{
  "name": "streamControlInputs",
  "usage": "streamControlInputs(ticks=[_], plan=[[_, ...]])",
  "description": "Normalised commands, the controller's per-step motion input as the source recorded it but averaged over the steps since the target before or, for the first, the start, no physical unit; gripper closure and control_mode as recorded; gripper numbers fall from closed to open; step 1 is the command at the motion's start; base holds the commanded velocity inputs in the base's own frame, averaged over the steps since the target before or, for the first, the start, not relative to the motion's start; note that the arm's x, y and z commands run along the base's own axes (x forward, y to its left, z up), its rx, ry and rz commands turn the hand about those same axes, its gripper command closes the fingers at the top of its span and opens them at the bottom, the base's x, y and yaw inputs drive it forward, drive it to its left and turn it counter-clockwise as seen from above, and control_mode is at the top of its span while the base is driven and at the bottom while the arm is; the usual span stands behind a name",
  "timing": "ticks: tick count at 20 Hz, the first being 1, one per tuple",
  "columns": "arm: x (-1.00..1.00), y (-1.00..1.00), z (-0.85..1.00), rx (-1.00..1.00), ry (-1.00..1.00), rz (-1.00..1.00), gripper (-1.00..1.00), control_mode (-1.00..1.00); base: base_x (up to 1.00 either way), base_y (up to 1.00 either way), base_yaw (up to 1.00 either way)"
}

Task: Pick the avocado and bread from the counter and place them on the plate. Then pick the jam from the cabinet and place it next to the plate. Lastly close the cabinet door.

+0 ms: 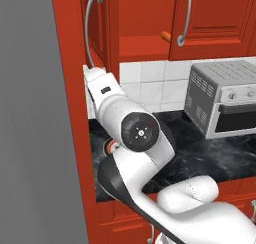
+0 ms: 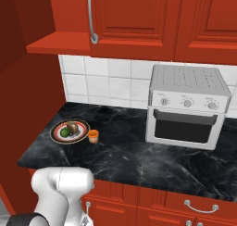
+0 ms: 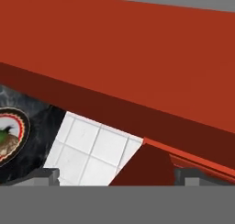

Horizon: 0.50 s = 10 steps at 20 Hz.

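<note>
On the left of the worktop point(image 2: 139, 155) sits the plate point(image 2: 79, 134), with the avocado point(image 2: 65, 133) and the bread point(image 2: 72, 126) already on it, and the jam point(image 2: 93, 136) stands just beside its right rim. So I judge the last step is in hand: closing the cabinet door point(image 1: 97, 28), which hangs open at the left with its long silver handle point(image 1: 89, 25) facing me.

My arm is raised and reaches up toward that door, my hand close under its lower edge, looking along the red panel with white tiles point(image 3: 92, 149) and the plate's edge below. My fingers point(image 3: 43, 176) stand wide apart with nothing between them.

Next I would need to get against the door's outer face or handle and sweep it right until it shuts over the shelf. Further right stands the toaster oven point(image 2: 187, 107).
</note>
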Motion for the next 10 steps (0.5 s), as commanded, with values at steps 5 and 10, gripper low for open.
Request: streamControlInputs(ticks=[5, 10], plan=[[0.2, 0.0, 0.04, -0.04, -0.12, -0.05, -1.0, -1.0, 0.0, 0.0, 0.0], [0.0, -0.19, 0.14, 0.0, -0.09, -0.07, -1.0, -1.0, 0.0, 0.0, 0.0]])
